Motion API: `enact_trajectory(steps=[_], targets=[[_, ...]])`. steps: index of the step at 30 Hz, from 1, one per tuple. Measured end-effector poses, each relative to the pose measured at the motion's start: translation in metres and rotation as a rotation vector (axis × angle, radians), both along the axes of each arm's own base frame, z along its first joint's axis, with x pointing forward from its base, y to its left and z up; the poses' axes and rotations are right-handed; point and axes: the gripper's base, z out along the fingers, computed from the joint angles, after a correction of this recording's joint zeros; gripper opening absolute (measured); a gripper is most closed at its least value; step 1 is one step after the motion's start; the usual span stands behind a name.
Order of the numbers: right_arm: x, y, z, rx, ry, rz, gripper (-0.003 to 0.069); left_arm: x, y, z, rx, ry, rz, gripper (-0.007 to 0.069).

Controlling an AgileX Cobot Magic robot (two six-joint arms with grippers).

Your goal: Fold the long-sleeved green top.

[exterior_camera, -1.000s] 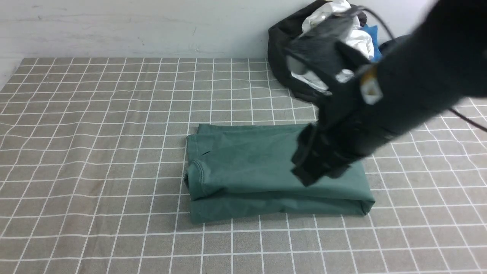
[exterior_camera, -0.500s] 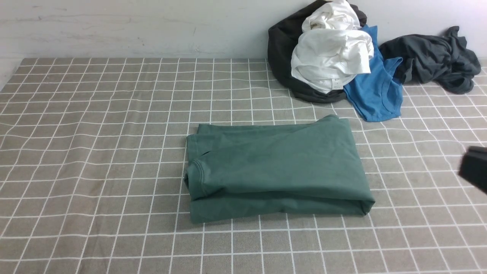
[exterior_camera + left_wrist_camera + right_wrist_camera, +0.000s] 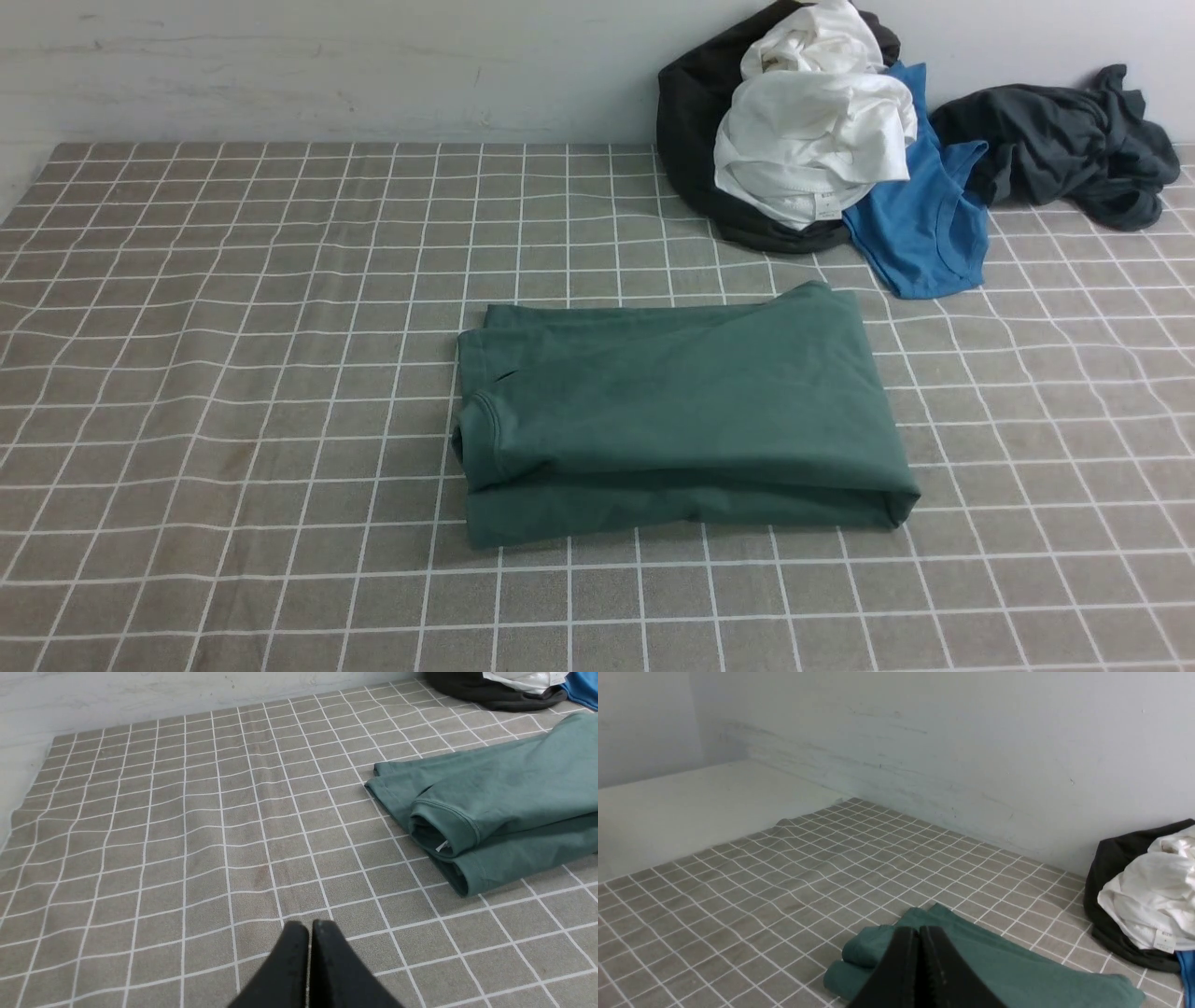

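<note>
- The left tool (image 3: 309,926) is seen closed and empty above the checked bench cloth (image 3: 233,327)
- The green long-sleeved top (image 3: 677,415) is laid folded at the bench's middle
- The right tool (image 3: 919,933) is closed, empty
- A clothes pile (image 3: 822,149) is heaped far right

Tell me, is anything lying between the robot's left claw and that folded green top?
Nothing visible does. Only bare checked tablecloth lies between the shut left gripper and the green long-sleeved top; the pile of other clothes sits beyond it.
</note>
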Motion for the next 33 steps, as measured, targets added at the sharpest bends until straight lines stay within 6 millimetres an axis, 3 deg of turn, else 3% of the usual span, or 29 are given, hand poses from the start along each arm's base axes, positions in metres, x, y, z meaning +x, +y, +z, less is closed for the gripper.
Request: enact_trajectory(steps=[12,17,20,21,25,29,33], targets=[[0.002,0.003,-0.003,0.039,-0.009,0.013,-0.0014,0.0,0.0,0.0,0.0,0.0,0.0,-0.0007],[0.01,0.007,-0.044,0.075,-0.013,-0.033,-0.0014,0.0,0.0,0.0,0.0,0.0,0.0,-0.0007],[0.015,-0.002,-0.085,0.145,0.054,-0.195,-0.0014,0.0,0.0,0.0,0.0,0.0,0.0,-0.0007],[0.014,-0.003,-0.087,0.159,0.057,-0.205,-0.0014,0.0,0.0,0.0,0.0,0.0,0.0,-0.0007],[0.015,-0.021,-0.13,0.191,0.087,-0.474,-0.0014,0.0,0.0,0.0,0.0,0.0,0.0,-0.0007],[0.013,-0.032,-0.156,0.14,0.061,-0.648,-0.0014,0.0,0.0,0.0,0.0,0.0,0.0,-0.0007],[0.012,-0.035,-0.164,0.115,0.086,-0.696,-0.0014,0.0,0.0,0.0,0.0,0.0,0.0,-0.0007]])
